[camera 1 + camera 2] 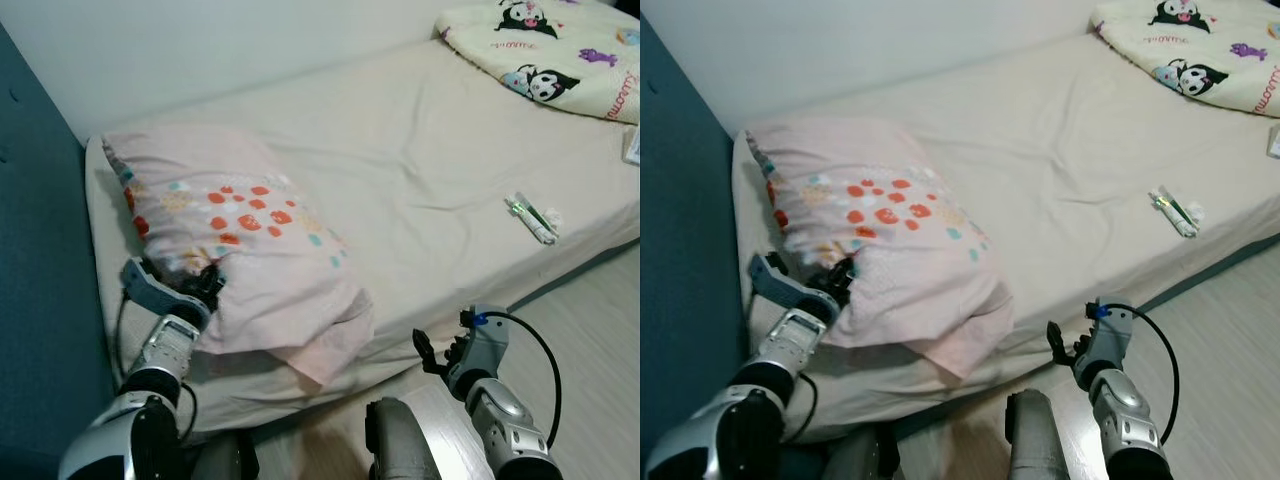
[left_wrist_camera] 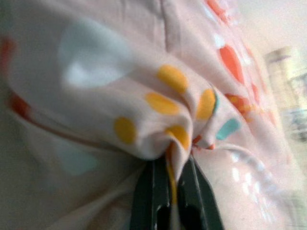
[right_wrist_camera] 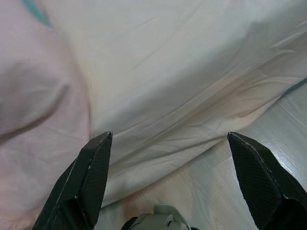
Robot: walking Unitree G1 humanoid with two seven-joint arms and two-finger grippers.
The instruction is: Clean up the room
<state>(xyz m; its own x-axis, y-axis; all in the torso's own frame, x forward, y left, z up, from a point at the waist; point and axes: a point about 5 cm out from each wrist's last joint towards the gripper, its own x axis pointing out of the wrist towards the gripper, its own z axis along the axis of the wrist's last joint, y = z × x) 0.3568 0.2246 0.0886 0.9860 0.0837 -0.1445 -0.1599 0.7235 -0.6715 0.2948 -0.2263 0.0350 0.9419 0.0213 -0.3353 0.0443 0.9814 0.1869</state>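
Your left gripper (image 1: 208, 287), at the lower left of the head frames, is buried in the near edge of the pink spotted pillow (image 1: 235, 240), so its fingertips are largely hidden under the cloth. The left wrist camera settles it: the two black fingers (image 2: 153, 191) are pressed together with a bunched fold of the pillowcase pinched between them. That close view is soft and blurred toward its right side, where a pale shape cannot be made out.

The pillow lies at the left end of the bed (image 1: 420, 170), its loose open flap hanging over the mattress edge toward the floor. The dark teal wall panel (image 1: 40, 250) runs down the left border, close beside the pillow.

Your right gripper (image 1: 1060, 345) hangs at the lower centre-right, off the bed edge above the pale wooden floor (image 1: 590, 310), its fingers (image 3: 91, 177) spread wide apart and holding nothing.

At the right of the frame, a small green-and-white wrapper (image 1: 532, 217) lies on the sheet near the mattress edge; its print is too small to read. A cartoon-print blanket (image 1: 550, 50) sits in the upper right corner, cut off by the frame. A pale object (image 1: 633, 148) at the right border is also cut off and cannot be identified.
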